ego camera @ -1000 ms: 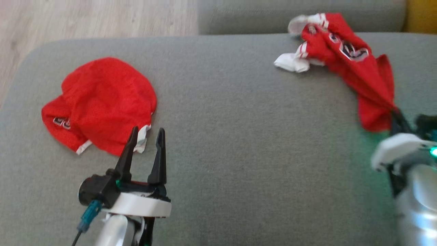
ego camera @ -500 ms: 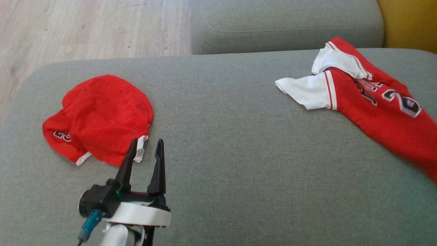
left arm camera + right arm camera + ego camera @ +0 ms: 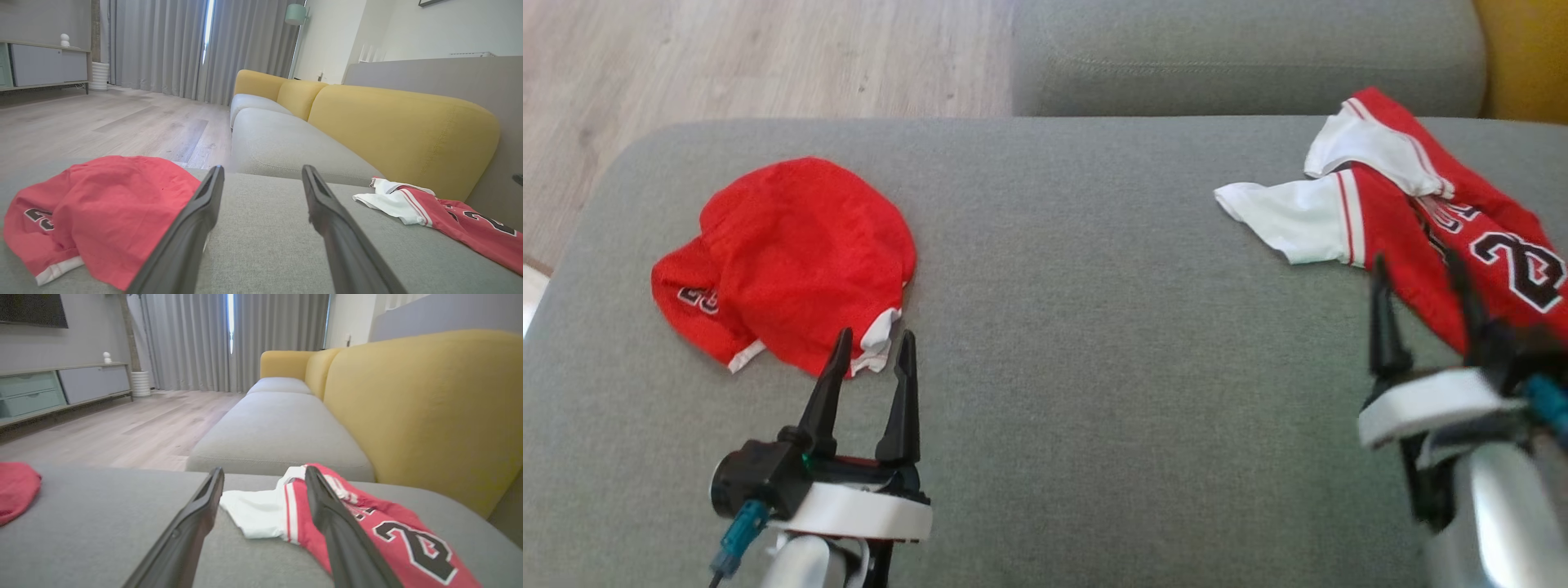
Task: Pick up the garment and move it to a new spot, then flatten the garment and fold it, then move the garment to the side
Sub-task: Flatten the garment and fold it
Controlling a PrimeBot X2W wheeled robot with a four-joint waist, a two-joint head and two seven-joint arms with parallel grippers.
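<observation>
The garment, a red jersey [image 3: 1445, 237] with white sleeves and black numbers, lies loosely spread at the right of the grey seat cushion [image 3: 1094, 343]. My right gripper [image 3: 1417, 269] stands open at the jersey's near edge, nothing between its fingers. In the right wrist view the jersey [image 3: 392, 535] lies just beyond and to the right of the open gripper [image 3: 264, 470]. My left gripper [image 3: 876, 335] is open and empty, just short of crumpled red shorts [image 3: 800, 253]. In the left wrist view the gripper [image 3: 262, 169] has the shorts [image 3: 102, 204] on its left and the jersey [image 3: 453, 222] far right.
A second grey cushion [image 3: 1241, 49] adjoins the far edge. A yellow backrest [image 3: 1527, 57] runs along the right side. Wooden floor [image 3: 727, 57] lies beyond the cushion's left and far edges. Bare cushion separates the two red pieces.
My right gripper, shut on the jersey's hem a second ago, has let go and opened. The jersey now lies stretched out on the cushion. The head camera shifted; the left arm held still.
</observation>
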